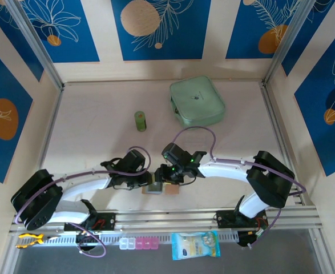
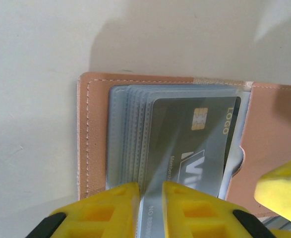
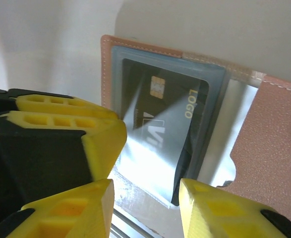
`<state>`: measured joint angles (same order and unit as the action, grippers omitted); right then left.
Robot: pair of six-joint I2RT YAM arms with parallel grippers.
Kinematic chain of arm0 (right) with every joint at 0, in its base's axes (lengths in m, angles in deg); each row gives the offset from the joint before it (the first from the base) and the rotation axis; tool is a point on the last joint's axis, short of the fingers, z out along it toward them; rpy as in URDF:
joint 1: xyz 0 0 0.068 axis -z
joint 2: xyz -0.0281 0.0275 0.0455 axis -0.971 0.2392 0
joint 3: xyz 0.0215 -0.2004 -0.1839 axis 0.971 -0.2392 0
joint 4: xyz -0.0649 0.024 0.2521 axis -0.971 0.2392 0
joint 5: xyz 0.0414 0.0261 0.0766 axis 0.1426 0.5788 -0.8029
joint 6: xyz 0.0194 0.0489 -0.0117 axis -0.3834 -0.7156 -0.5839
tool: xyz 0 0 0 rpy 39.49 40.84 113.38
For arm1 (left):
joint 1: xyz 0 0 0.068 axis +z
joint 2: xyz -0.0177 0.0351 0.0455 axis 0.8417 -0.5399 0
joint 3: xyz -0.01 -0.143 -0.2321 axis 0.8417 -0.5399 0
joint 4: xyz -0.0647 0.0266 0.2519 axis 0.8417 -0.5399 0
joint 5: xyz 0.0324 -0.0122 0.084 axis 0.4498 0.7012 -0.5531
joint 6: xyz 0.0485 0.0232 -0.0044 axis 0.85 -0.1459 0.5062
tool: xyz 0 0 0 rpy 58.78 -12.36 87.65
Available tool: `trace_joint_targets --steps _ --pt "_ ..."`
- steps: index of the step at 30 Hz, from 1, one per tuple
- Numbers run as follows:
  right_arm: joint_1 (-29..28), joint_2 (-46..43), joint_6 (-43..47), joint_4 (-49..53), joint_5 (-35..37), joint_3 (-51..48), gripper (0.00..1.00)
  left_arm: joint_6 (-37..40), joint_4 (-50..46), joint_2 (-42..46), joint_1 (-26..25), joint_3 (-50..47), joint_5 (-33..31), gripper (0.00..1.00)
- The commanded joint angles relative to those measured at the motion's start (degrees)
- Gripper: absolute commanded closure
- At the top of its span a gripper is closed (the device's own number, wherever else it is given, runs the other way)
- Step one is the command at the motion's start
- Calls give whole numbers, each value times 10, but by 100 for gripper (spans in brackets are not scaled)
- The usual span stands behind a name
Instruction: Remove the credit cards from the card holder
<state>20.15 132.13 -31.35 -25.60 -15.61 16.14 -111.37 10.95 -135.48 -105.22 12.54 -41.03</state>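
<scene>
Left wrist shows one dark card [image 2: 195,144], one card holder [image 2: 93,134].

Read "LOGO" in gold capitals on the dark credit card [image 2: 185,144] tucked in the card holder [image 2: 93,129], at about 2 o'clock on its face, just past the gold chip [image 2: 199,119]. Made out large white letters "VI" toward 6 o'clock, the rest hidden. Beside them, fine white print starting "Member", blurred beyond that. Found a small dark mark on the mint-green case [image 1: 197,101], too small to read.
</scene>
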Motion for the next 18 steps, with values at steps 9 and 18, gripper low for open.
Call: trace_joint_targets --steps 9,18 --pt "16 -8 19 -86 -40 -55 67 -18 -7 11 -1 -31 14 80" --pt "21 16 25 -103 -63 -47 71 -22 -4 14 -1 -35 14 80"
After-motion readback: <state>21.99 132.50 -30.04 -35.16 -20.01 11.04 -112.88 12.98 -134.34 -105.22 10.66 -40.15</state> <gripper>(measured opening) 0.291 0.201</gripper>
